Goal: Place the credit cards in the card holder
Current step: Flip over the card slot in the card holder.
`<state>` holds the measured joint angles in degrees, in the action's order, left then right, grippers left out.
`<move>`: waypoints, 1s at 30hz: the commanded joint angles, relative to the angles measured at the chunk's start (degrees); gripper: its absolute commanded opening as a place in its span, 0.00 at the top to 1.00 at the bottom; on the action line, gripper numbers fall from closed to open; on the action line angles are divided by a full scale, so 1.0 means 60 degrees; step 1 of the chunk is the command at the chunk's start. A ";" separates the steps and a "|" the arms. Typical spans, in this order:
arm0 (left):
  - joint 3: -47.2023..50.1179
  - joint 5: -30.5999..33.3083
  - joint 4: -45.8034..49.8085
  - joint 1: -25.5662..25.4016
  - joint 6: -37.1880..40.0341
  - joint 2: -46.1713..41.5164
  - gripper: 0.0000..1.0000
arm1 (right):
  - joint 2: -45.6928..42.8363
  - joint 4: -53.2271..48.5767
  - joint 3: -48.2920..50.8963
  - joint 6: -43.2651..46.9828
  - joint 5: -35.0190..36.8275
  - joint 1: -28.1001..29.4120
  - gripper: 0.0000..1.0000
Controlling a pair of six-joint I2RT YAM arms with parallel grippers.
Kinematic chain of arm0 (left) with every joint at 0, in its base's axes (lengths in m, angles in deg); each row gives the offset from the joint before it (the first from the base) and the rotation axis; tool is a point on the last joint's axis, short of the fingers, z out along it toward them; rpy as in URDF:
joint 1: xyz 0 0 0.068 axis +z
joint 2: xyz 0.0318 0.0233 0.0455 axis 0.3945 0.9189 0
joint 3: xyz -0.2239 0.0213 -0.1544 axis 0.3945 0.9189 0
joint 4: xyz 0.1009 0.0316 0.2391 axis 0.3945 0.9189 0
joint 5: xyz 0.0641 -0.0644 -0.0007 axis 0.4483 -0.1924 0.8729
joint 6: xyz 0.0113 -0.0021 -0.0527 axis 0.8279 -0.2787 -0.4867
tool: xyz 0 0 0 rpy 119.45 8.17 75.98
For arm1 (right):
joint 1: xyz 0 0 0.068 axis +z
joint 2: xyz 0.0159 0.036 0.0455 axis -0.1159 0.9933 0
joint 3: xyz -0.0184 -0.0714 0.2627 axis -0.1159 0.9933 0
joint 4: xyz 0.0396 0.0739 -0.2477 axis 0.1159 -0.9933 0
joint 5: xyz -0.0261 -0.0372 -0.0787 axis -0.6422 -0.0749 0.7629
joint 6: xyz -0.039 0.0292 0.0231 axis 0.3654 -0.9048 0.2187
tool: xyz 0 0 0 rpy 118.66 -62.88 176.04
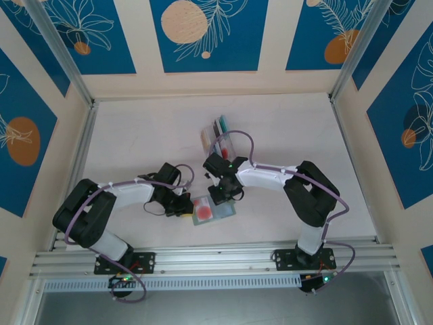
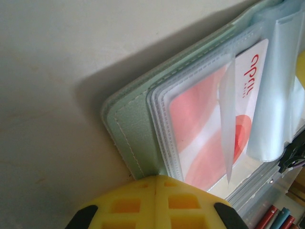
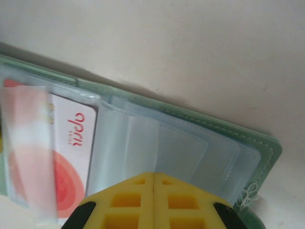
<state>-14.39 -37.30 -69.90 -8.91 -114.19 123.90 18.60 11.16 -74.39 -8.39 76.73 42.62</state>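
card holder [image 1: 226, 211] lies open and flat on the table [image 1: 135, 135], lower centre of the top view, between the two grippers. A red-and-white card [image 1: 203, 209] sits in its left half under a clear sleeve. The left gripper [image 1: 184, 204] is at the holder's left edge and the right gripper [image 1: 226, 195] is over its upper right part, so both arms crowd it. The clear rack [image 1: 226, 145] stands just above, mid-frame and apart from the holder, with spare cards [image 1: 219, 126] upright in it.

Left wrist view:
- Cover is sage-green with a stitched seam and a rounded corner. Stacked clear pockets [image 2: 162, 124] have ribbed welded edges.
- Card is glossy with "april" print, and a loose clear flap lies across it.
- Left gripper [image 2: 155, 183] has yellow waffle-moulded fingers. The jaws are together with no gap, tips at the holder's corner, and nothing is visible between them.
- The rack and coloured card ends are at lower right.

Right wrist view:
- This shows the holder's other half, with overlapping clear sleeves and a green stitched border running to the right.
- Right gripper [image 3: 152, 179] has its jaws fully together over a sleeve. Can't tell if it pinches the film.

Stitching and print read from the wrist views; arm layout and rack position read from the top view.
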 commanded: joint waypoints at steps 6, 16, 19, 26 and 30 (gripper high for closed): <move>0.0253 0.0613 -0.0652 -0.0070 0.0080 0.0482 1.00 | -0.0355 -0.0363 -0.0781 -0.0283 -0.1151 0.0018 1.00; 0.0489 0.0521 -0.1054 -0.0070 -0.0420 0.0273 1.00 | 0.0551 0.0079 -0.1393 -0.1174 -0.2698 0.0355 1.00; 0.0646 0.0474 -0.1271 -0.0070 -0.0724 -0.0031 1.00 | 0.0761 0.0345 -0.1432 -0.1463 -0.3152 0.0343 0.91; 0.0994 0.0292 -0.1491 0.0028 -0.1270 -0.0726 1.00 | 0.0822 0.0857 -0.1521 -0.1656 -0.4260 0.0190 0.68; 0.1119 0.0256 -0.1443 0.0156 -0.1417 -0.1041 1.00 | 0.0618 0.1412 -0.1501 -0.1802 -0.5357 -0.0016 0.63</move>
<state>-8.64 -36.77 -77.33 -8.47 -121.36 118.90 24.00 15.55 -81.84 -17.88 52.73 43.21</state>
